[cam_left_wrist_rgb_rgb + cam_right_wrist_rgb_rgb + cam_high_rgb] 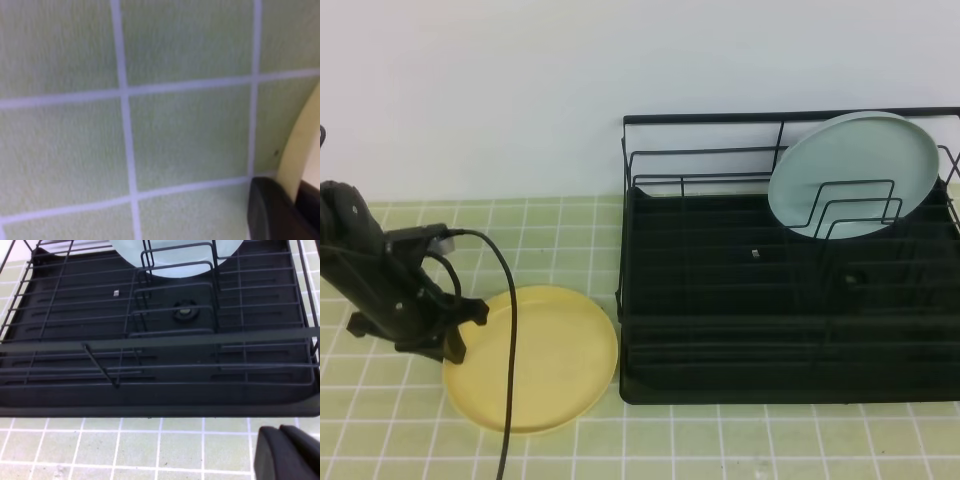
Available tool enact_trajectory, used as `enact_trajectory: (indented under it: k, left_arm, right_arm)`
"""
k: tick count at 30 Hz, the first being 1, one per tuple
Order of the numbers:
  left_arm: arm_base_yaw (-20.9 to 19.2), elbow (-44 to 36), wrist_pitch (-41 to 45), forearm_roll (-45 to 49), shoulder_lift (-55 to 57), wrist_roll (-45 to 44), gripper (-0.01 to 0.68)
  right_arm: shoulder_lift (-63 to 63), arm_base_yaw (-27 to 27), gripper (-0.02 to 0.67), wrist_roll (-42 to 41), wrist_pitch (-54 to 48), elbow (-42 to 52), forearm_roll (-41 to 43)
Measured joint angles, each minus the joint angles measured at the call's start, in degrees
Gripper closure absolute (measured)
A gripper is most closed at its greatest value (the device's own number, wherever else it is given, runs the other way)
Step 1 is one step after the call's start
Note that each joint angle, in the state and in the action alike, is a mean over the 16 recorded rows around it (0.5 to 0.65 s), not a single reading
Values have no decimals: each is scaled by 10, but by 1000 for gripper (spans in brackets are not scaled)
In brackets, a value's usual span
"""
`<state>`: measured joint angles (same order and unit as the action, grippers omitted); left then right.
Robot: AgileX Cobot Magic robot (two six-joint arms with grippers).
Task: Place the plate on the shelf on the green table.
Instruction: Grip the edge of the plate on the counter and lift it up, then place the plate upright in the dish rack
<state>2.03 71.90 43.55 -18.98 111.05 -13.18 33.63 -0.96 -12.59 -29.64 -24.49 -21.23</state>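
The pale yellow plate (542,358) lies flat on the green table (740,440), just left of the shelf (790,310), a black wire rack. My left gripper (460,338) is down at the plate's left rim and shut on it. In the left wrist view the plate's rim (299,145) runs between the dark fingers (272,212), close above the tiles. My right gripper (283,440) is shut on nothing and hovers over the tiles in front of the shelf (160,340); it is out of the exterior high view.
A pale blue-green plate (855,172) stands leaning in the wire dividers at the shelf's back right, also seen as the blue-green plate (175,257) in the right wrist view. A black cable (510,340) from the left arm hangs across the yellow plate.
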Motion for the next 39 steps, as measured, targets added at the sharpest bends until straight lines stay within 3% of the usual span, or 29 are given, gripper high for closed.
enact_trajectory:
  k: [16,24,30,35,39]
  left_arm:
    - [0,42,-5,42,-117,-2,672]
    - [14,52,-43,-4,-235,-19,672]
    - [75,55,-81,-99,-315,-69,672]
    - [159,55,-122,-174,-355,-119,672]
    - [228,55,-150,-212,-369,-150,672]
  right_arm:
    - [0,0,652,-63,-4,0,-66]
    - [0,0,652,-217,-28,-2,-231]
    - [0,0,613,-411,-65,-12,-451]
    - [0,0,473,-563,-90,-26,-628]
    - [0,0,338,-640,-91,-37,-720]
